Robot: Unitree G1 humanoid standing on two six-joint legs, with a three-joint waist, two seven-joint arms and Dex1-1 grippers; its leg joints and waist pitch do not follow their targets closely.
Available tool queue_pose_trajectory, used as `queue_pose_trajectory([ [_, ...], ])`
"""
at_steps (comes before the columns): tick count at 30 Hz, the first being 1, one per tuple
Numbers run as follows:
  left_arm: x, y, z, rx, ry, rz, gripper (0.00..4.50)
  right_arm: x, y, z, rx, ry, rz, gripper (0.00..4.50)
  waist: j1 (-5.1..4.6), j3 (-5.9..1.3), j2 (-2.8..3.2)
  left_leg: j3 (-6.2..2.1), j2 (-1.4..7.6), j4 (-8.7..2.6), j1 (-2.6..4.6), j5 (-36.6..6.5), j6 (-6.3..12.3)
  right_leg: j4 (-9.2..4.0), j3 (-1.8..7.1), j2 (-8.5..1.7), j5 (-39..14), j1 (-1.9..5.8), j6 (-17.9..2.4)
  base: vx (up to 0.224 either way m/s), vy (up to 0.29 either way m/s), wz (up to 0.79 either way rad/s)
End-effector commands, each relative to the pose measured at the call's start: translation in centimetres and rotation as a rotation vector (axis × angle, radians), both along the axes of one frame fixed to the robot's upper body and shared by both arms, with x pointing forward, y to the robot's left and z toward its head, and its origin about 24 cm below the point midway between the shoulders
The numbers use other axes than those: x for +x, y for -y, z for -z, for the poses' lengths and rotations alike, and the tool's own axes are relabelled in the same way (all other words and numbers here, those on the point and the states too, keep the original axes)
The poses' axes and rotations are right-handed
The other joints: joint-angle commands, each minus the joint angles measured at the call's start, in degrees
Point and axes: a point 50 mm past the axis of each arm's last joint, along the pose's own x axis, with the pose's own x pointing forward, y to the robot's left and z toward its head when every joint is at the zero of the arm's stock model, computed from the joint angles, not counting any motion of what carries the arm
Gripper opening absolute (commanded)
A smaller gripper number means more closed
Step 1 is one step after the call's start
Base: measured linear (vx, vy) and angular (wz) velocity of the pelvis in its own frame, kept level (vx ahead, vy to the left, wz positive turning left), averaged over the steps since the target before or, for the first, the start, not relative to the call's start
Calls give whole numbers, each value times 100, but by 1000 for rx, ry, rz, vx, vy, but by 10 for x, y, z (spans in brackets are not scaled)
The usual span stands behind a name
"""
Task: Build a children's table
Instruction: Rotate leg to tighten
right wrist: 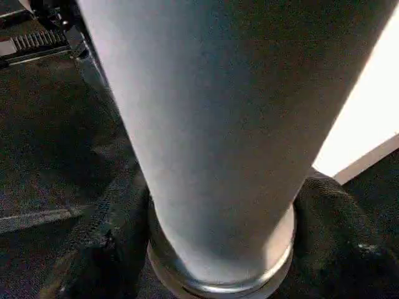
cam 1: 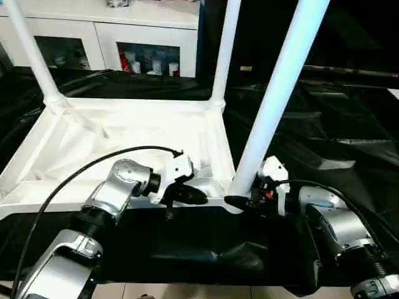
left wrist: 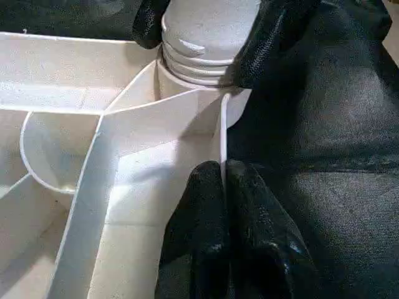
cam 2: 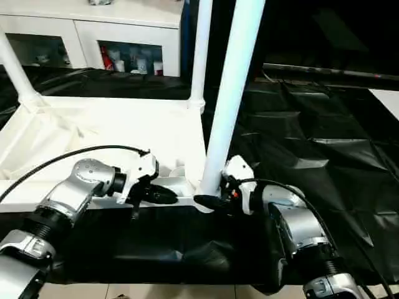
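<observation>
Here, from the head views, the tabletop lies upside down on the black cloth, ribs up, its near edge facing the robot. Two legs stand upright in the far corner sockets. A third leg leans at the near right corner, its base at that socket. The right gripper is clamped around this leg's foot, a finger on each side. The left gripper sits on the near rim just beside it. To the right of the tabletop the cloth lies open; behind stands a white cabinet.

In the left wrist view, the left gripper's fingers are pinched together on the thin rim wall of the tabletop. Past them the leg's threaded end meets the corner socket, with the right gripper's fingers on either side.

In the right wrist view, the leg rises between the right gripper's fingers, which press its base from both sides.
</observation>
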Motion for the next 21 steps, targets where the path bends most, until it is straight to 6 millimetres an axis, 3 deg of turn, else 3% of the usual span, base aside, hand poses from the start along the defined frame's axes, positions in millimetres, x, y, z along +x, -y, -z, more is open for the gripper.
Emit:
queue_pose_trajectory([
  [1, 1, -6, 10, 67, -31, -53, 57, -1, 0, 3, -36, -19, -35, 272, -5, -291, 0, -111, 238, -419, 43, -1371, 134, -432, 218, -314, -1147, 227, -1258, 0, 0, 0],
  [4, 3, -6, 8, 68, -16, -60, 63, -1, 0, 5, -40, -20, -34, 272, -5, -285, 1, -110, 233, -420, 54, -1464, 120, -452, 222, -316, -1310, 217, -1228, 0, 0, 0],
  [6, 4, -6, 8, 77, 3, -57, 92, 0, 0, 6, -39, -22, -32, 272, 0, -282, -4, -116, 234, -426, 50, -1517, 99, -471, 224, -323, -1475, 216, -1165, 0, 0, 0],
  [9, 4, -7, 8, 73, -7, -55, 103, 0, 1, 8, -39, -23, -31, 272, -4, -293, 3, -119, 239, -425, 54, -1500, 89, -456, 223, -323, -1373, 215, -1179, 0, 0, 0],
  [21, -2, -5, 4, 9, -87, -6, 103, 1, 4, 13, -48, -26, -26, 272, -26, -294, 1, -109, 236, -419, 41, -1407, 151, -437, 223, -319, -1176, 227, -1296, 0, 0, 0],
])
